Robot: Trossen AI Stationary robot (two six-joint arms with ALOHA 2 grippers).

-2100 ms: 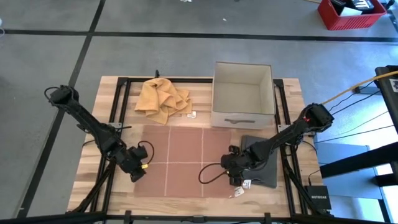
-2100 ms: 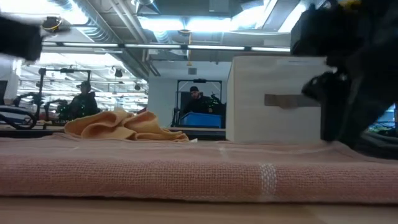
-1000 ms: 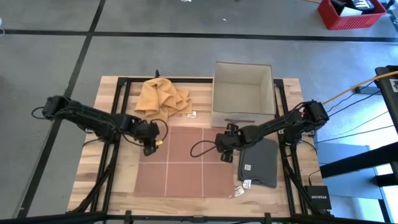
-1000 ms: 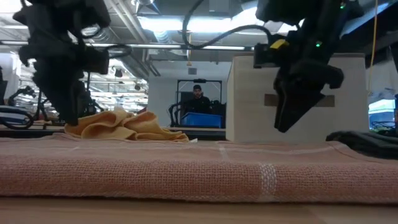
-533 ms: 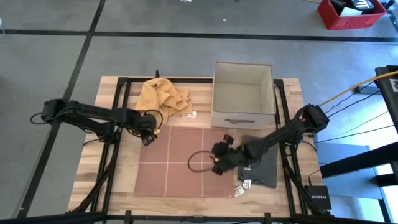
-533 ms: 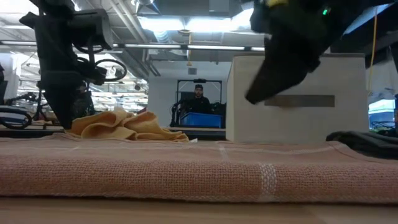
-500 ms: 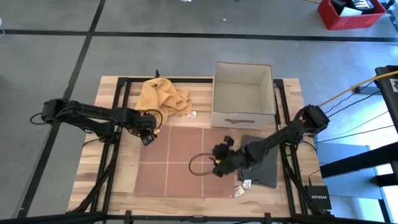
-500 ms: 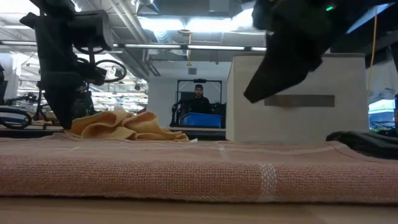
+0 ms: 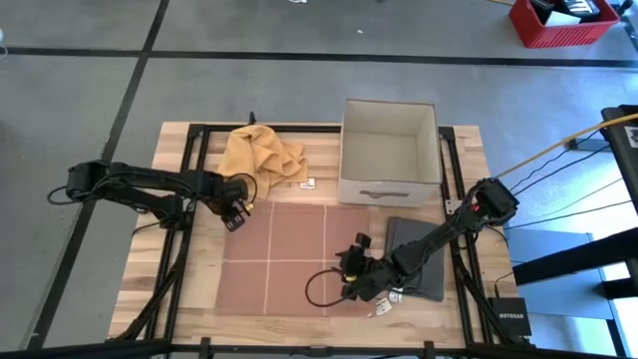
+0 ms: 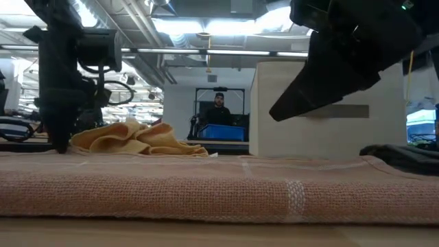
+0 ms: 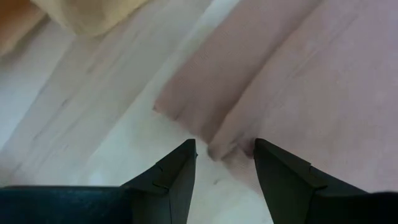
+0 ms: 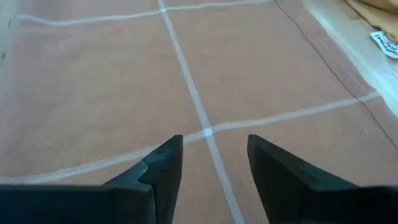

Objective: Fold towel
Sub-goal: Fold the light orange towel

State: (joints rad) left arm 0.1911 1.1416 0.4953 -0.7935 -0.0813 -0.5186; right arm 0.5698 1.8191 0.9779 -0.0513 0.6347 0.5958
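Observation:
A pink towel [image 9: 299, 259] with thin white lines lies spread flat on the table's middle. My left gripper [image 9: 237, 215] points down at the towel's far-left corner [image 11: 158, 109]. It is open, with a small wrinkle of the towel's edge [image 11: 216, 151] between its fingertips [image 11: 224, 149]. My right gripper [image 9: 351, 277] slants down over the towel's near-right part. It is open above the crossing of white lines [image 12: 207, 132] and holds nothing. My left gripper comes from above with one fingertip [image 11: 186, 155] over bare wood and the other [image 11: 264, 155] over the towel, astride the wrinkled edge [image 11: 216, 151] near the far-left corner. Whether the fingertips touch the cloth I cannot tell.
A crumpled yellow towel [image 9: 261, 155] lies at the far left. An open beige box [image 9: 389, 150] stands at the far right. A folded dark grey towel [image 9: 424, 254] lies right of the pink one. Small white tags [image 9: 307, 182] [image 9: 384, 304] lie on the wood.
My left gripper has moved toward the far-left corner of the pink towel and come down to it. My right gripper has moved to the left over the towel's right part and turned. The towel lies as before.

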